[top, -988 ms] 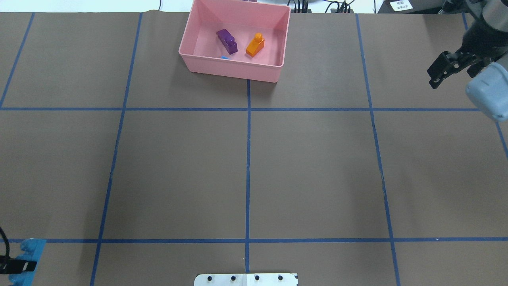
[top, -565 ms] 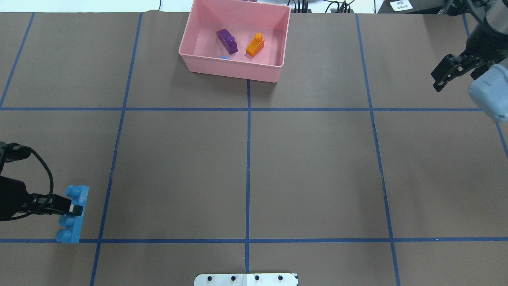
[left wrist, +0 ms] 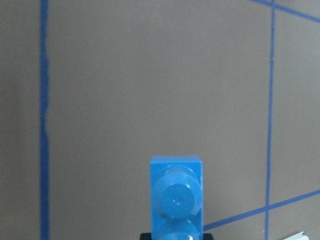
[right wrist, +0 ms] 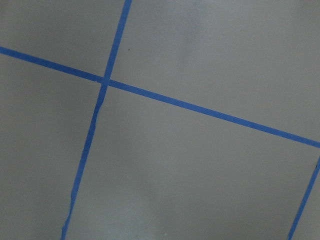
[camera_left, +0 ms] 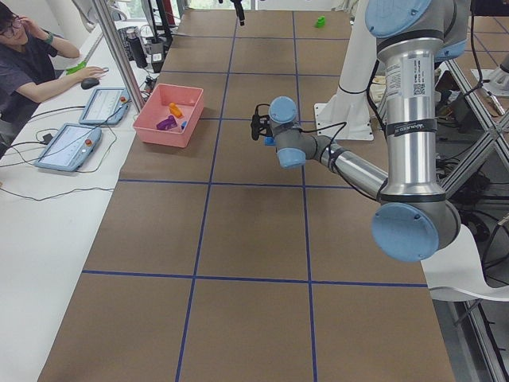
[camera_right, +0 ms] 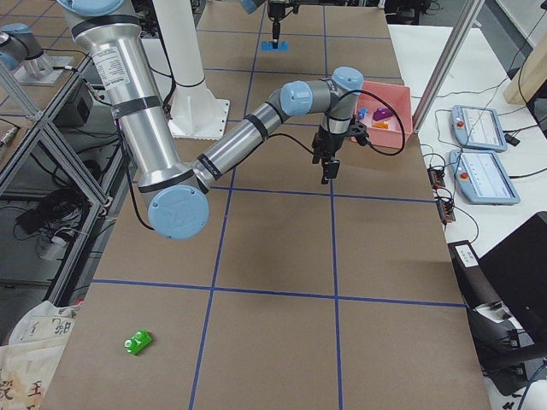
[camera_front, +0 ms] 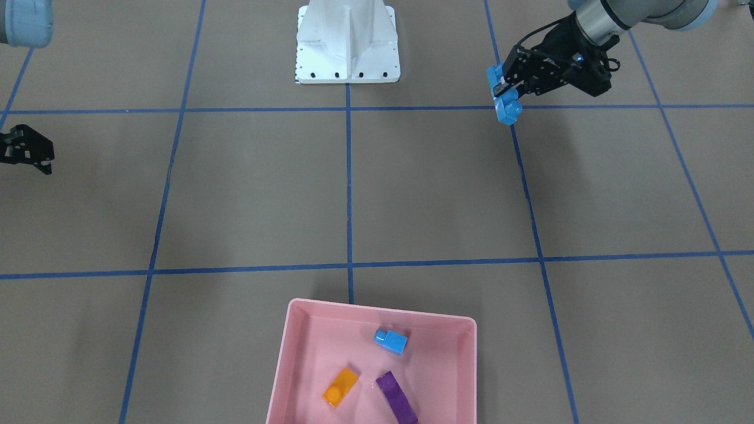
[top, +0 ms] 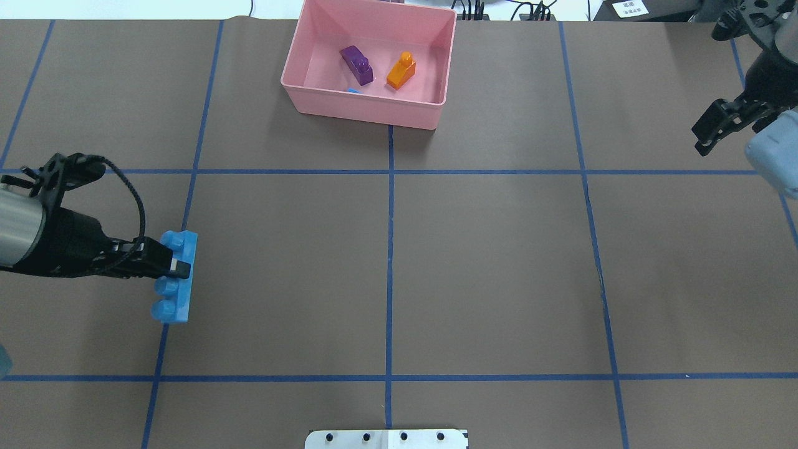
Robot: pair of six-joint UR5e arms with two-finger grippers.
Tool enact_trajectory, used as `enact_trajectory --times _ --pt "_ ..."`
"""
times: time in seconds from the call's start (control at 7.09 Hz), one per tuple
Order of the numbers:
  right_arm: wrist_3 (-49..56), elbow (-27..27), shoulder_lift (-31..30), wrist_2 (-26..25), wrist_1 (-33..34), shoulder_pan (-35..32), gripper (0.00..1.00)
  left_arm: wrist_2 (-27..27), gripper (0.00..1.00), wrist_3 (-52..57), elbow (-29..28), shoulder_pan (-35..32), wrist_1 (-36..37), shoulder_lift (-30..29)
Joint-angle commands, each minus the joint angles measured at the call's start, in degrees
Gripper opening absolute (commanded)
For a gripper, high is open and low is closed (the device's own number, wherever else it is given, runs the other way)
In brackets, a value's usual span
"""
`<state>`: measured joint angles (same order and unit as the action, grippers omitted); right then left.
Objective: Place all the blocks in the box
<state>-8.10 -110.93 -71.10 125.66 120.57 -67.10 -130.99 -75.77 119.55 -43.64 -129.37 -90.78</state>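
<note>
Long blue brick [top: 179, 280] pinched in left gripper [top: 182, 269], held above table [top: 499, 262].

Fingers closed across the brick's middle, studs turned back toward the wrist; the wrist camera meets one stud head-on. Left arm [camera_left: 350, 167] low, forearm reaching out near level. Label [camera_left: 414, 86] on its upright link: a code square and print too small to read. Box [top: 368, 115] well beyond the fingertips, toward the far table edge, holding purple brick [top: 357, 65] and orange brick [top: 401, 70]. Short blue brick [camera_front: 391, 340] is plain in the front view but only a sliver behind the box wall overhead. Green brick [camera_right: 138, 342] shows in the side views only, on the table well apart from right gripper [top: 704, 140], which hangs with jaws parted, holding nothing.
</note>
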Motion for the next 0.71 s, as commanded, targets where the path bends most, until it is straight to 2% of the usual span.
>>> enact_trajectory --times 0.0,0.14,0.28,0.56 --pt "1.32 -0.07 -2.45 0.20 -0.42 -0.66 1.00 -0.32 0.00 0.35 -3.15 -5.10 9.17 -10.41" --pt "3.42 -0.59 -4.81 0.20 -0.59 -1.45 1.00 -0.58 0.00 0.97 -6.75 -8.09 14.10 -16.65" --pt "6.31 -1.12 -8.49 0.20 -2.60 -2.33 1.00 -0.41 0.00 3.24 -11.48 -10.21 15.45 -20.98" --pt "7.22 -2.61 -21.90 0.46 -18.35 -4.61 1.00 -0.32 0.00 3.79 -21.85 -12.86 15.46 -30.54"
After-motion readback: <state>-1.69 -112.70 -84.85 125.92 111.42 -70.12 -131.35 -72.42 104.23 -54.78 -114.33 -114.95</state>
